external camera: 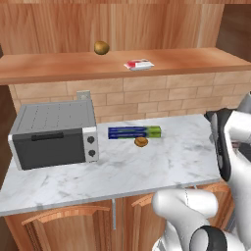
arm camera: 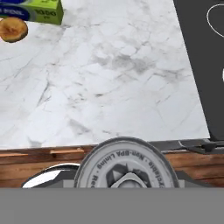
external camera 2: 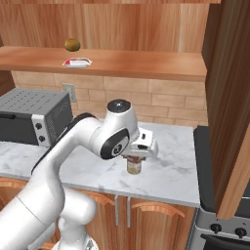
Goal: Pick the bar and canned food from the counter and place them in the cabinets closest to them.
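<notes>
Fingers (external camera 2: 135, 157) closed around canned food (external camera 2: 134, 165) held clear of marble surface (external camera 2: 171, 171), bar (external camera 2: 76, 62) on cabinet shelf (external camera 2: 146, 63) above.

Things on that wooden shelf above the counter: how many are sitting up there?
2. A brown-yellow ball sits toward the shelf's back, left of centre, and a flat red and white bar lies nearer the front edge, to the ball's right. The shelf's far ends are cropped.

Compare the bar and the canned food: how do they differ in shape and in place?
The bar is a flat red and white packet; the canned food is an upright cylinder with a pale metal top. The bar lies on the cabinet shelf; the canned food is held up off the counter. The gripper is at the canned food; the bar lies free.
</notes>
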### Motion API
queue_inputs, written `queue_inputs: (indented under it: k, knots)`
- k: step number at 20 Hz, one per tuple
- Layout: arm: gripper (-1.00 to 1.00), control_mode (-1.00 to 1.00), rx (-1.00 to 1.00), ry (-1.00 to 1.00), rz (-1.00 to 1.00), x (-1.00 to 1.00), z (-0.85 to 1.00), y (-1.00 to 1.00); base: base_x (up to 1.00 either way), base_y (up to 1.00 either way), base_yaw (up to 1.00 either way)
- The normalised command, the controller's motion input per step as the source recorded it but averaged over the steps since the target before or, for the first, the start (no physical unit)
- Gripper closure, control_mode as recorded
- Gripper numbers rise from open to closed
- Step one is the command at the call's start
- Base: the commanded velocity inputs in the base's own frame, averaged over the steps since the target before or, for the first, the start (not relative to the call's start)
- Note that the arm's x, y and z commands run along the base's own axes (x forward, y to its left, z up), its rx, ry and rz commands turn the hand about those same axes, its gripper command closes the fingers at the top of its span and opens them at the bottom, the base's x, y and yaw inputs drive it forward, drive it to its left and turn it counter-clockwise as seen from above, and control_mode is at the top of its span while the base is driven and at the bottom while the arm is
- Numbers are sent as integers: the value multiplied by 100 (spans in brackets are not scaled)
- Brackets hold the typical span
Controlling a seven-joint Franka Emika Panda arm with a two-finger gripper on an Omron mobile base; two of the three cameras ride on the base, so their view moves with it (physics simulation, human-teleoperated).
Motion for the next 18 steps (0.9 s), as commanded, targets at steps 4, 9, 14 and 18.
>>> queue_inputs:
  k: [4,9,14,18]
  knots:
    - [100,-100,0,-1,1,-88,74,11,0,0,0]
    - [100,-100,0,-7,3,-82,67,32,0,0,0]
    - [100,-100,0,-13,2,-65,56,35,0,0,0]
    - [100,-100,0,-14,2,-60,53,34,0,0,0]
